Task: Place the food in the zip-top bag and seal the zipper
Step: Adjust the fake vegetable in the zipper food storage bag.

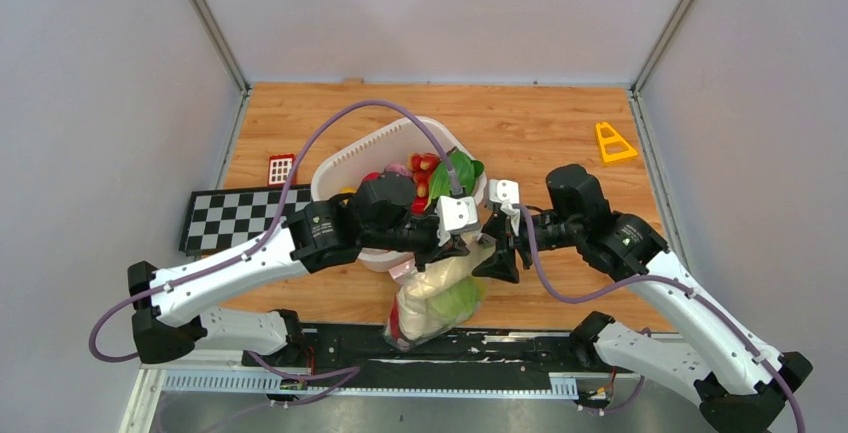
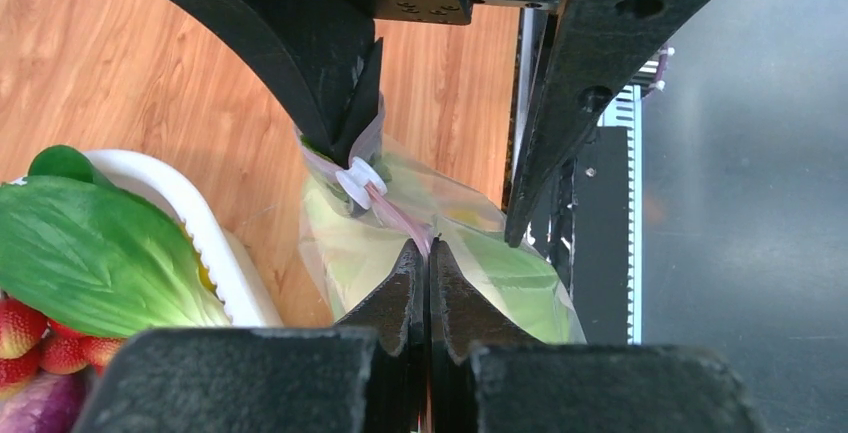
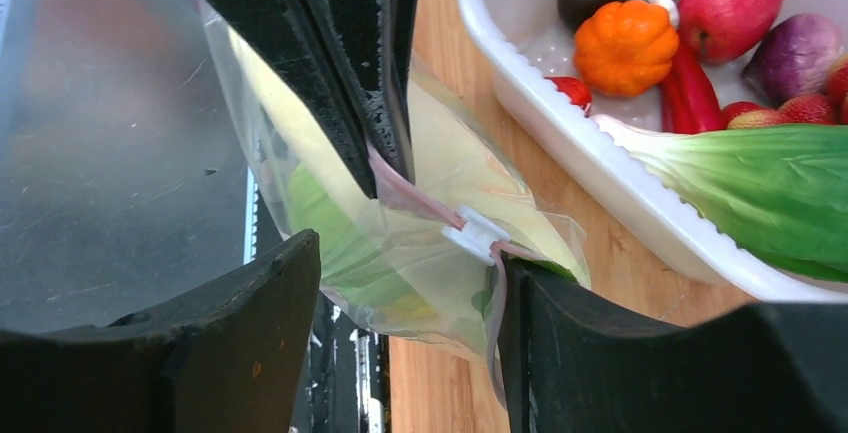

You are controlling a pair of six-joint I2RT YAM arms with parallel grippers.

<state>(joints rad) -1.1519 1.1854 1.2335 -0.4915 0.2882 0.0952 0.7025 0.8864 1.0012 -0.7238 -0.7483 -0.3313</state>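
Note:
The zip-top bag (image 1: 435,303) hangs from my left gripper above the table's near edge, holding pale yellow and green food. My left gripper (image 2: 428,249) is shut on the pink zipper (image 2: 395,215), just beside the white slider (image 2: 358,181). My right gripper (image 3: 405,253) is open and straddles the bag's top (image 3: 330,223) from the other side. Its right finger (image 3: 560,323) touches the zipper's end next to the slider (image 3: 475,233); the left finger stands clear. More food lies in the white tub (image 3: 560,143): an orange pumpkin (image 3: 625,43), a red apple (image 3: 730,8), a green leafy piece (image 3: 760,188).
The tub (image 1: 345,158) stands just behind the bag, close to both grippers. A checkerboard mat (image 1: 235,218) and a small red grid piece (image 1: 282,168) lie at the left, a yellow triangle (image 1: 613,143) at the back right. A black rail (image 1: 520,348) borders the near edge.

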